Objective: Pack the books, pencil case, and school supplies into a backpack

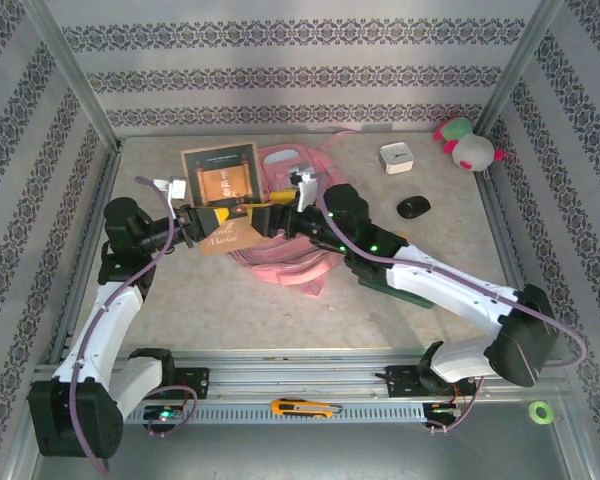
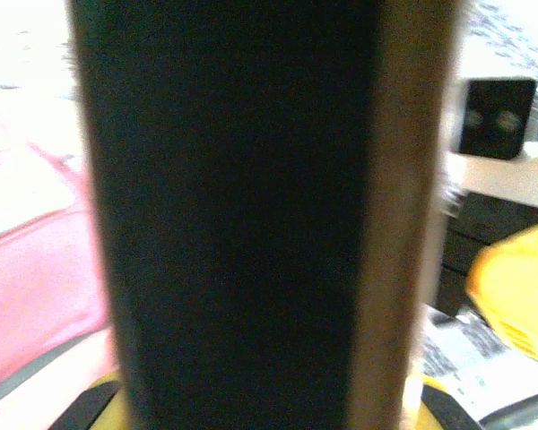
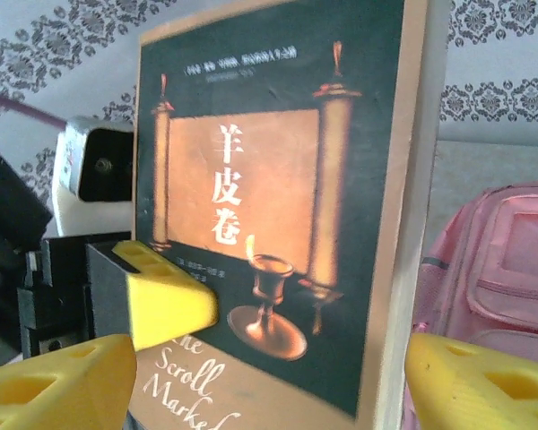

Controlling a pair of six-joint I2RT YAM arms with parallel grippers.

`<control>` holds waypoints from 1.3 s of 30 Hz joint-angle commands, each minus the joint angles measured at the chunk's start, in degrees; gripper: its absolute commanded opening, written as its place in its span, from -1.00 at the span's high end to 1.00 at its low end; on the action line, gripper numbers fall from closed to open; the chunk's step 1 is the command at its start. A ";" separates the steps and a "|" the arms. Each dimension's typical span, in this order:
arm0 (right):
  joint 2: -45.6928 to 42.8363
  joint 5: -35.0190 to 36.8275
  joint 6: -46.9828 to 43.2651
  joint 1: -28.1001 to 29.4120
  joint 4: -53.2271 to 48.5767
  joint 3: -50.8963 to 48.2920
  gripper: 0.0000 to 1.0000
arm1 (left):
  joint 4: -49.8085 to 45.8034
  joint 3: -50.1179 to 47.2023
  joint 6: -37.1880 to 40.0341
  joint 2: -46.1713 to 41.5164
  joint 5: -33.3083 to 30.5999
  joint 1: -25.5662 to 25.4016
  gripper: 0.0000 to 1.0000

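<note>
Presently my left gripper (image 1: 208, 220) is clamped on a dark-green paperback book with a glowing orange scroll on its cover (image 3: 278, 206), holding it upright left of centre in the overhead view. One of its yellow fingers (image 3: 166, 303) presses flat on the cover at the lower left of the right wrist view. My right gripper (image 1: 262, 215) stands wide and holds nothing, its fingertips poking in at the bottom corners of that view on either side of the book. Whether they touch it I cannot tell. The large soft pink fabric backpack (image 1: 290, 265) lies on the table in the middle of the overhead view, beneath my right wrist.

I judge the book stiff and fairly light, with a cover glossy enough to slip, so a hold across the covers near the spine suits it. The backpack looks limp. Its mouth will likely sag shut and need holding by the rim.

The left wrist view is a dark blur of cover, and the book's foot is cut off. My arms hide the backpack's opening, so I cannot say whether it is zipped.
</note>
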 commanded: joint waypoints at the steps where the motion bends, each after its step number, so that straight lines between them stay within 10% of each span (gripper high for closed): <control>1: -3.73 -2.77 -3.60 -2.36 -1.18 -4.68 -0.56 | 22.90 0.82 -6.32 1.57 6.24 -4.05 1.00; 15: -7.47 -30.15 -2.46 -6.80 6.59 -10.36 -0.34 | 58.65 0.92 -25.82 13.67 8.75 -9.18 0.93; 18: -7.51 -32.92 -2.20 -7.51 7.99 -10.50 0.08 | 62.24 1.78 -28.61 15.90 8.88 -9.60 0.89; 21: -8.90 -33.03 -4.57 -8.99 6.95 -11.52 0.94 | 61.23 1.34 -26.13 16.42 9.02 -9.65 0.45; 25: -16.61 -22.14 -14.76 -10.98 -3.07 -17.30 1.00 | 41.46 0.54 -7.76 11.63 8.88 -9.57 0.00; 30: -25.44 -10.43 -28.73 -12.02 -20.91 -18.41 1.00 | -18.99 8.10 38.14 -0.23 -6.72 -10.46 -0.26; 39: -22.68 -2.42 -49.83 -9.94 -40.27 -12.05 1.00 | -50.59 17.53 70.03 -2.49 -14.65 -13.04 -0.47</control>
